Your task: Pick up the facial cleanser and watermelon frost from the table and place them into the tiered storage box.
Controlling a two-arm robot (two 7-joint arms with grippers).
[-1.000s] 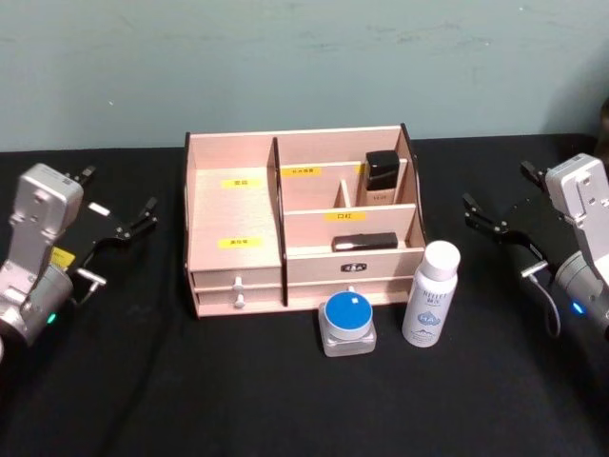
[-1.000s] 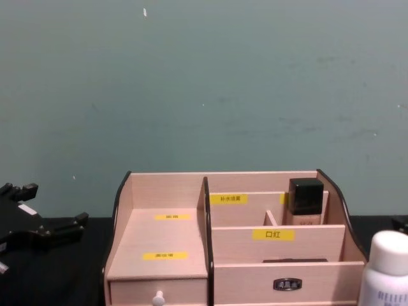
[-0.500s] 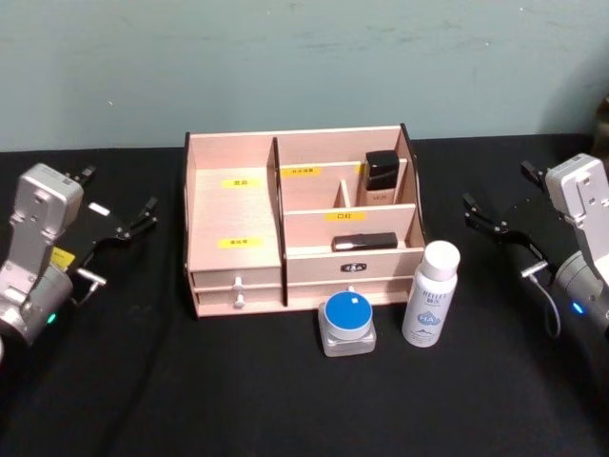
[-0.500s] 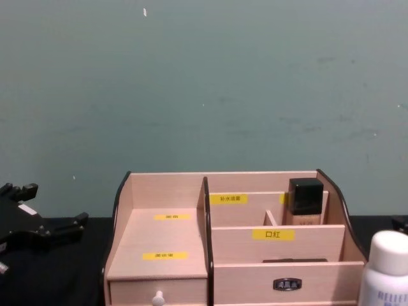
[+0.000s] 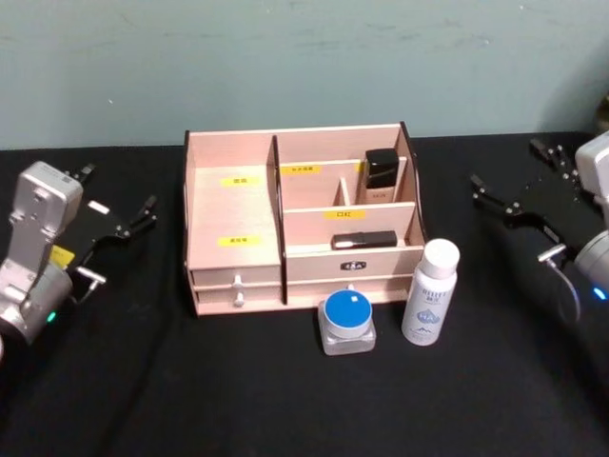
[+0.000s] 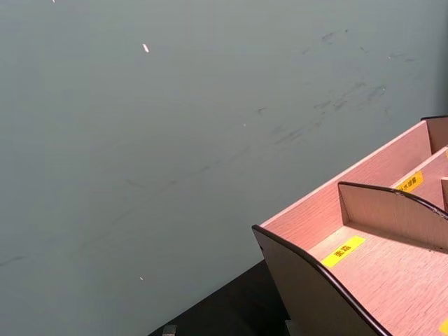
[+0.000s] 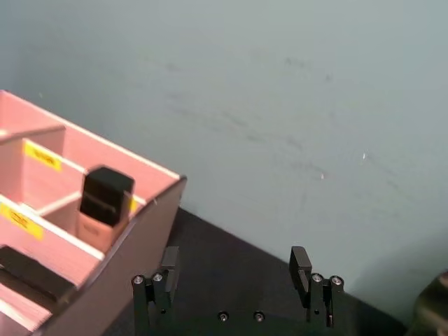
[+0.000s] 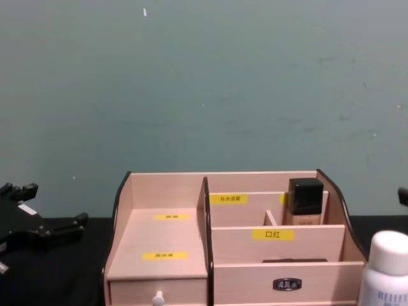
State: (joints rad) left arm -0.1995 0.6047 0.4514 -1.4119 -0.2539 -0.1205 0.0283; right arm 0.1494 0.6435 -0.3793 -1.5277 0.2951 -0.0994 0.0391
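Note:
The facial cleanser point(image 5: 430, 292), a slim white bottle with blue print, stands upright on the black table in front of the tiered storage box's point(image 5: 233, 214) right end; its cap shows low in the chest view point(image 8: 384, 268). To its left sits the watermelon frost point(image 5: 347, 322), a squat frosted jar with a blue lid. My left gripper point(image 5: 116, 195) hovers open to the left of the box, also in the chest view point(image 8: 54, 204). My right gripper point(image 5: 506, 167) is open off the box's right side, well clear of the bottle, with nothing between its fingers point(image 7: 234, 260).
A beige bottle with a black cap point(image 5: 381, 176) stands in the box's back right compartment, and a flat black item point(image 5: 364, 241) lies in the tier below. The two left tiers point(image 8: 166, 236) hold nothing. A teal wall stands close behind the box.
My right gripper has risen a little. The left arm, bottle and jar have not moved.

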